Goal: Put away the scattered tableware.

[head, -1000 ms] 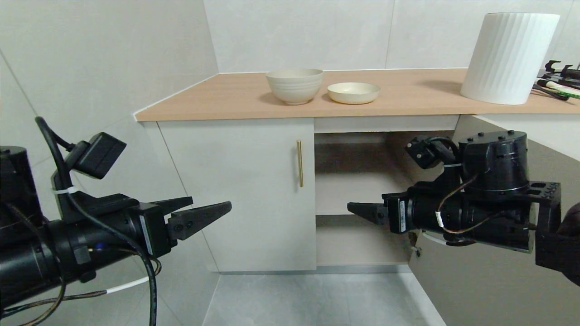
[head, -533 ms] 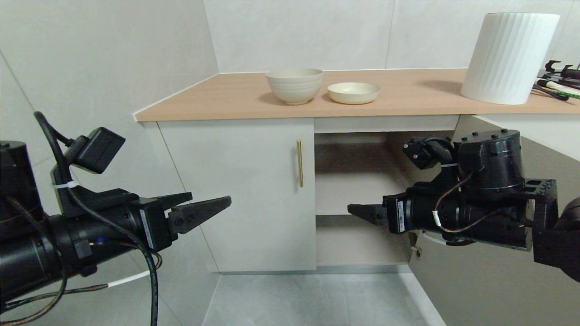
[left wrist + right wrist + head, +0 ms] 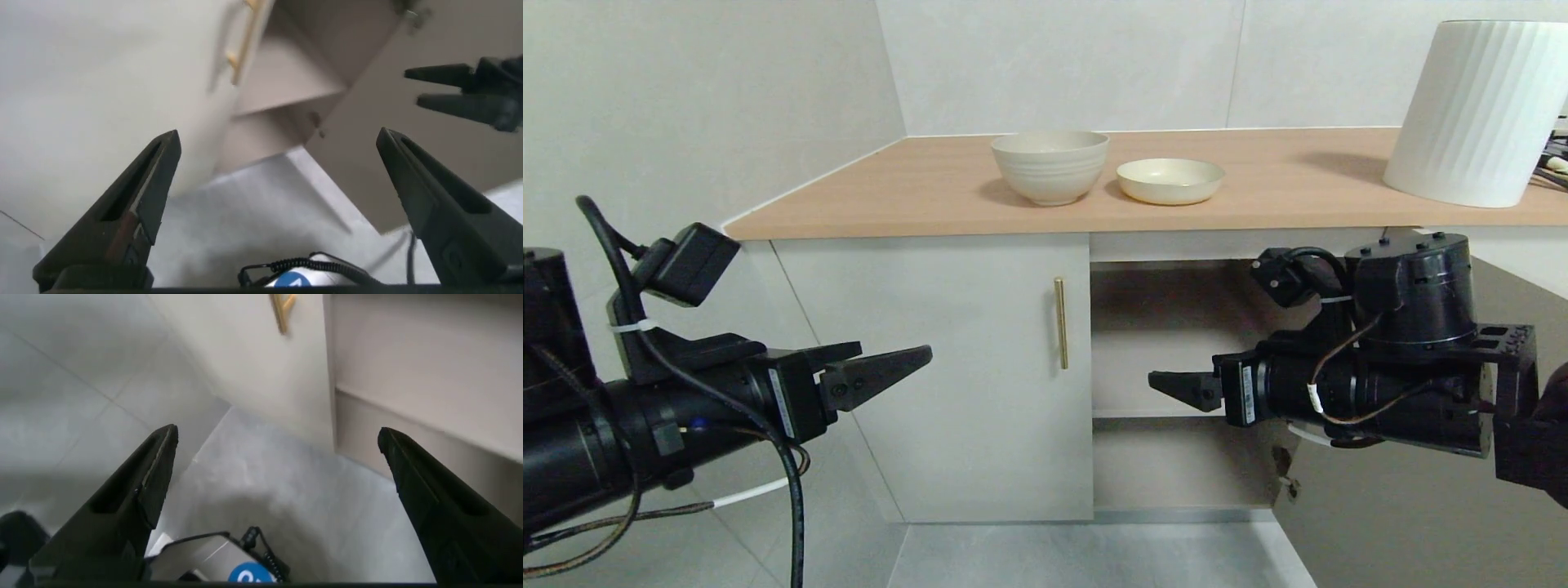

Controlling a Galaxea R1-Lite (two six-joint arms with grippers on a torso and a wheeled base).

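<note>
Worktop (image 3: pixel 915 192) over a half-open cupboard (image 3: pixel 947 376) carries bowl (image 3: pixel 1050 167) and dish (image 3: pixel 1170 180) side by side, well above the left end effector (image 3: pixel 894 349) and right end effector (image 3: pixel 1158 380), both empty and spread wide at cupboard height, the right nearer the dish.

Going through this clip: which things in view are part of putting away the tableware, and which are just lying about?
Part of the job:
- deep bowl on the countertop
- shallow dish beside it
- probably the open cabinet below, as storage

Lying about:
- white ribbed container
- small items behind it, too cut off to identify
</note>
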